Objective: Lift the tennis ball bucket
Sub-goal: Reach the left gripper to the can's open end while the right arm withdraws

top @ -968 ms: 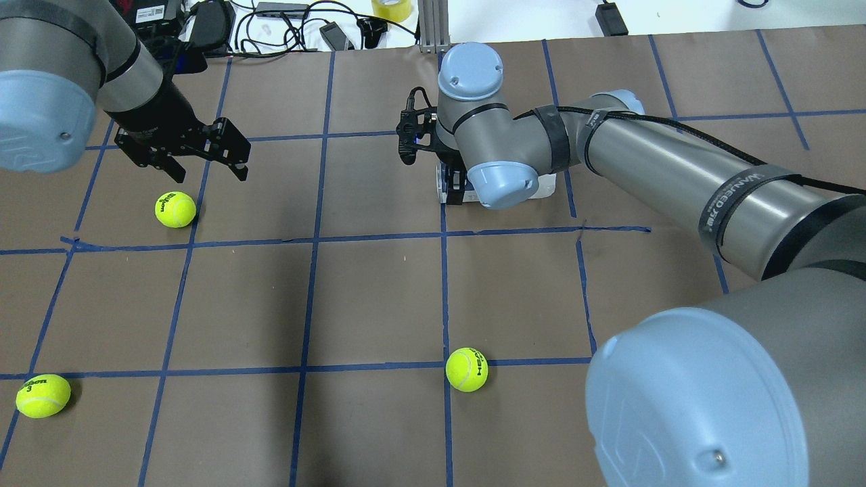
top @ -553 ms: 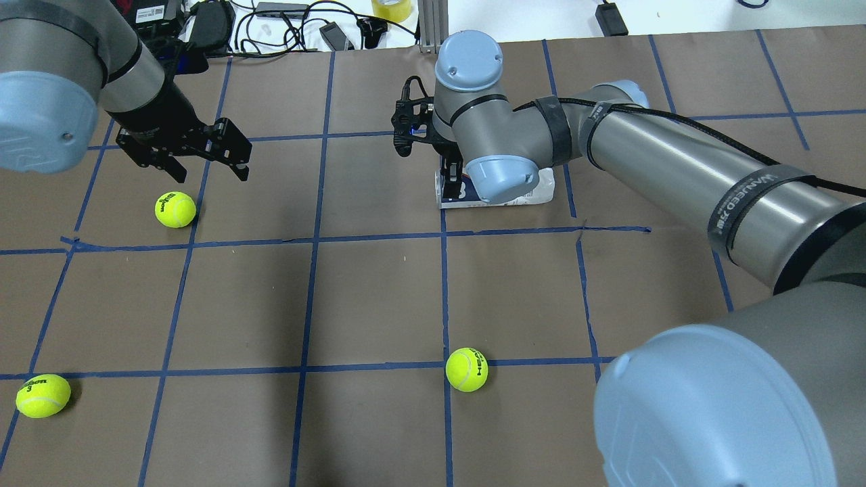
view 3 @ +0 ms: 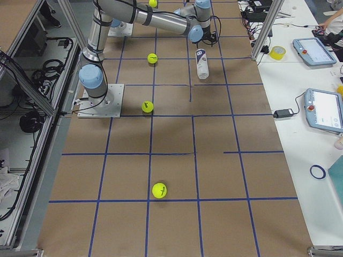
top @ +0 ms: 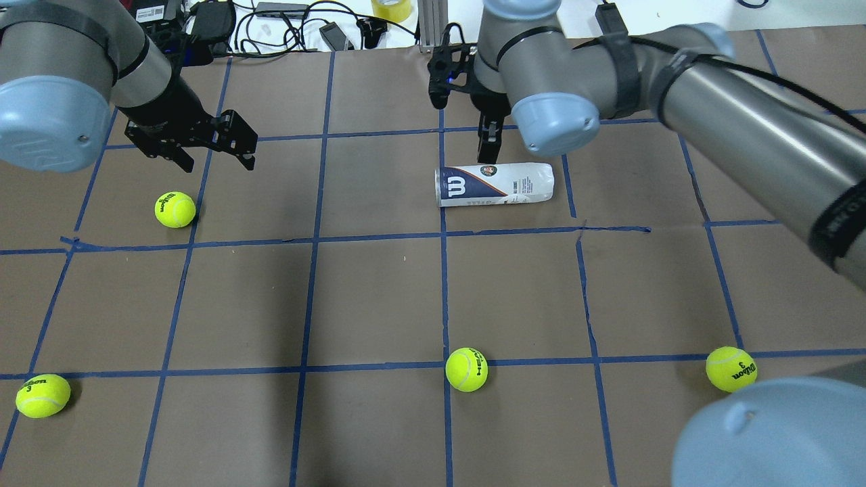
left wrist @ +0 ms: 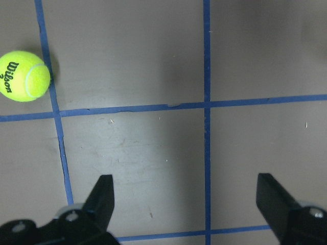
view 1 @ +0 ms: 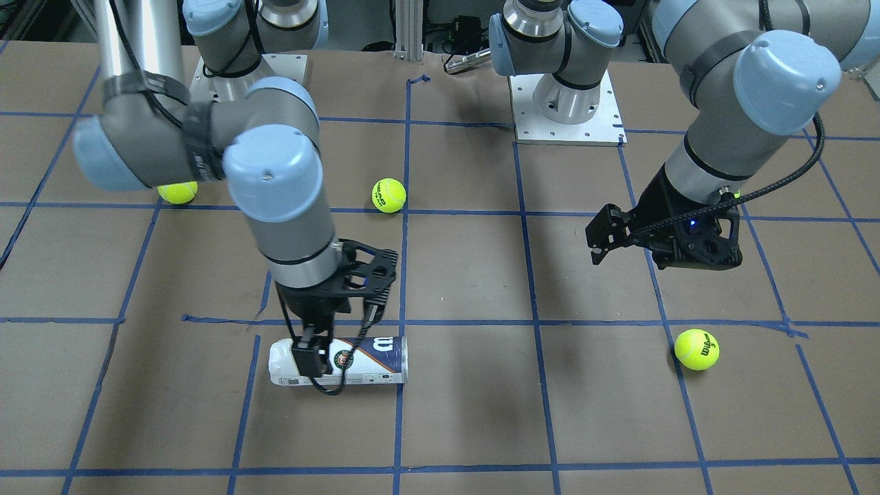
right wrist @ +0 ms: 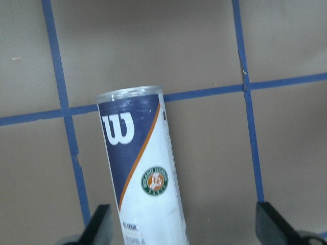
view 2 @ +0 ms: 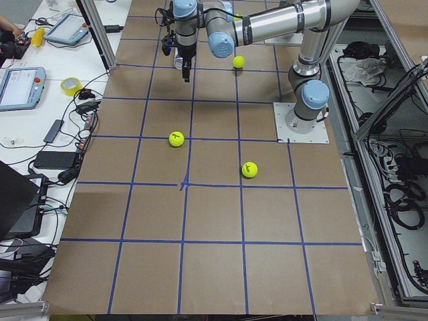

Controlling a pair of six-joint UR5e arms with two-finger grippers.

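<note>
The tennis ball bucket (top: 494, 184) is a slim can with a white and navy label and a "W" logo. It lies on its side on the brown table, also in the front view (view 1: 344, 361) and the right wrist view (right wrist: 143, 168). My right gripper (top: 490, 143) hangs open above it, jaws spread to either side of the can in the right wrist view (right wrist: 182, 210), holding nothing. My left gripper (top: 203, 150) is open and empty, hovering over the table near a tennis ball (top: 175, 209), which also shows in the left wrist view (left wrist: 24, 75).
More tennis balls lie at the front middle (top: 466, 369), front left (top: 42, 395) and front right (top: 731, 368). Cables and devices (top: 284, 20) crowd the white bench beyond the table's far edge. Blue tape lines grid the table.
My right arm has risen and drawn back toward the far edge, uncovering the can, which stays lying in place. My left gripper has shifted slightly.
</note>
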